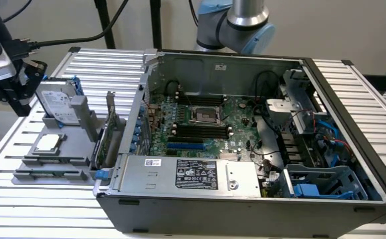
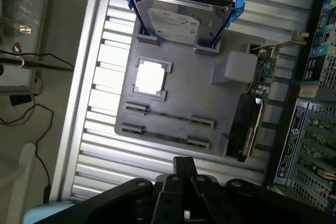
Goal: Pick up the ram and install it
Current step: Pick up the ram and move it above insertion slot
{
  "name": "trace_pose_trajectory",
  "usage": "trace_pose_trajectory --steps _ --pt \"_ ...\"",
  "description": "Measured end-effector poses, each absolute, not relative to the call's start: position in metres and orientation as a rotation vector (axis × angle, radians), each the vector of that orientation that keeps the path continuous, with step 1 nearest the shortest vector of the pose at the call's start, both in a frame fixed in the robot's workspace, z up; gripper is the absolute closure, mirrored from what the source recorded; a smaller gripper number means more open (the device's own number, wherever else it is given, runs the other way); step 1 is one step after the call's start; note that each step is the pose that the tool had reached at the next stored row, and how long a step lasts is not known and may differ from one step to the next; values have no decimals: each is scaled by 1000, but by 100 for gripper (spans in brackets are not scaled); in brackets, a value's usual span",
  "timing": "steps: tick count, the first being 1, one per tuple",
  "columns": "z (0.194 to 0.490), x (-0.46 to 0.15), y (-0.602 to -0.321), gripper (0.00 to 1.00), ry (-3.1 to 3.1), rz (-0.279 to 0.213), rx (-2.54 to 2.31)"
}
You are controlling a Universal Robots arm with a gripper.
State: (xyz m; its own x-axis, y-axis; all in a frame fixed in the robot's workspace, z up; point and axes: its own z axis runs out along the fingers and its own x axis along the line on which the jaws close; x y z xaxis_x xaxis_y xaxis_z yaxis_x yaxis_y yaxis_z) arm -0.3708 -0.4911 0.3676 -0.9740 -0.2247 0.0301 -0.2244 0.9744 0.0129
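The ram (image 1: 50, 173) is a thin dark-green stick lying in the front slot of the grey holder tray (image 1: 67, 134), left of the computer case in the exterior view. In the wrist view the ram (image 2: 165, 136) rests between small clips on the tray (image 2: 199, 87). My gripper (image 2: 184, 169) hangs above the table beside the tray's ram side, apart from the ram. Its fingers are pressed together and shut on nothing. In the exterior view, the gripper (image 1: 20, 102) is the black shape at the far left edge. The motherboard (image 1: 200, 124) with its black memory slots (image 1: 200, 132) lies inside the open case.
On the tray stand a hard drive (image 2: 178, 19) in a blue bracket, a square silver processor (image 2: 150, 77) and a tall green expansion card (image 2: 257, 98). The case wall (image 1: 137, 114) rises right beside the tray. A power supply (image 1: 193, 174) sits at the case front. Cables hang at the left.
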Motion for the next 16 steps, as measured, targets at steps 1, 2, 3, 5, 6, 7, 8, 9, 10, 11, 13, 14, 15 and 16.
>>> trace_pose_trajectory --steps 1,2,3,5,6,7,8,9,10,11,13,14,15,16 --pt "367 -371 -491 89 -3087 -14 380" --pt "367 -371 -491 89 -3083 -14 408" --pt "367 -371 -491 89 -3079 -13 435" --pt "366 -371 -491 89 -3071 -12 492" --pt "366 -371 -491 89 -3066 -12 519" --pt "365 -371 -491 89 -3061 -11 548" --pt "365 -371 -491 89 -3056 -11 575" --pt "364 -371 -491 89 -3051 -11 603" --pt "364 -371 -491 89 -3045 -10 630" --pt "363 -371 -491 89 -3039 -10 658" --pt "362 -371 -491 89 -3026 -9 714" --pt "361 -371 -491 89 -3019 -8 741" --pt "361 -371 -491 89 -3013 -8 768" --pt "360 -371 -491 89 -3006 -7 796"
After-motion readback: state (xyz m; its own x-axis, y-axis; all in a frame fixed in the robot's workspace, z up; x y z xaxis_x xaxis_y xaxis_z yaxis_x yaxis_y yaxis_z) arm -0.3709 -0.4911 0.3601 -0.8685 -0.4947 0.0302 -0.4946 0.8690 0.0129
